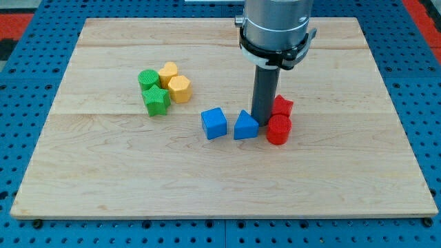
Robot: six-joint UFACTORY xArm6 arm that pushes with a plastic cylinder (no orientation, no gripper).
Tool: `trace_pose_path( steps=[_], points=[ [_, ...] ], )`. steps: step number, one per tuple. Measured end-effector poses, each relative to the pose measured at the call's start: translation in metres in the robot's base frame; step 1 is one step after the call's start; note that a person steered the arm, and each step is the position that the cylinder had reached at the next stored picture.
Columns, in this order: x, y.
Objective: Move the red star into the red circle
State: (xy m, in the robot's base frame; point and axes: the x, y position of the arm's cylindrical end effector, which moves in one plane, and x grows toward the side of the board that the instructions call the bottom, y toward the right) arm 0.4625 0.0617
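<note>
The red star (282, 107) lies right of the board's middle, partly hidden by the rod. The red circle (279, 129) is a round red block just below the star, touching or nearly touching it. My tip (263, 121) is down on the board at the left side of both red blocks, in the gap between them and the blue triangle (245, 126). The tip's very end is partly hidden behind the blue triangle.
A blue cube (214, 123) lies left of the blue triangle. At the view's upper left sits a cluster: a green round block (147, 79), a green star (156, 100), and two yellow blocks (169, 71) (180, 89). The wooden board (220, 186) rests on a blue pegboard.
</note>
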Motion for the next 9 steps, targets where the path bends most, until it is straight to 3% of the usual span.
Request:
trace_pose_path(
  steps=[1,3,5,6,7,8,9],
  points=[
    [0.001,0.022],
    [0.049,0.070],
    [0.004,0.100],
    [-0.055,0.122],
    [-0.061,0.076],
    [-0.030,0.055],
    [-0.036,0.047]
  ],
)
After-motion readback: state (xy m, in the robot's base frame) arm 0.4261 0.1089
